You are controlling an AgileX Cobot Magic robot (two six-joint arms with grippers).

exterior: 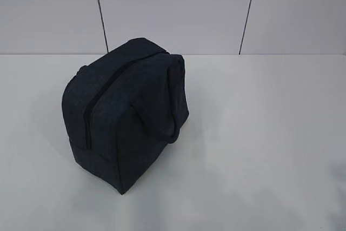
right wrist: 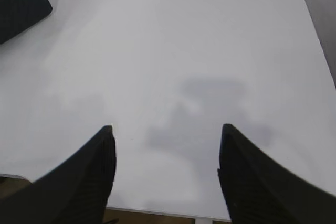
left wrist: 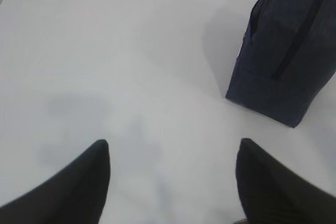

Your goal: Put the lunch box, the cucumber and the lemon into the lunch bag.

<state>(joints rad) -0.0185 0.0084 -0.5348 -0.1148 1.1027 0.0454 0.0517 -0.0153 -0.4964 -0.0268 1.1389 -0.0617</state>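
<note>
Nearest the lens in each wrist view are the dark fingers themselves. The left gripper (left wrist: 173,153) hangs over bare table with its jaws spread wide and nothing between them; the right gripper (right wrist: 165,140) is likewise released and empty, above its own grey shadow on the tabletop.

Beyond the left gripper, to its right and further back, stands the lunch bag (left wrist: 286,51), upright on the table (left wrist: 115,56). In the right wrist view only a dark corner of it shows at the upper left. From the exterior camera the lunch bag (exterior: 127,112) sits left of centre, a boxy navy fabric shape with its zipper (exterior: 100,98) running up the near-left face and over the top, apparently closed, and a strap handle (exterior: 162,120) looping down its right side.

The lunch box, the cucumber and the lemon appear in none of the views (possibly already inside, though the pictures cannot confirm that).

The bag looks soft and fairly light, likely to sag or slide if pushed on the smooth top. The strap seems the surest hold for lifting; the zipper pull, too small to make out here, would be the spot for opening, with the other gripper steadying the fabric.

The table is plain matte white and seems slippery. Behind it rises a pale panelled wall (exterior: 173,9) with thin dark seams.
</note>
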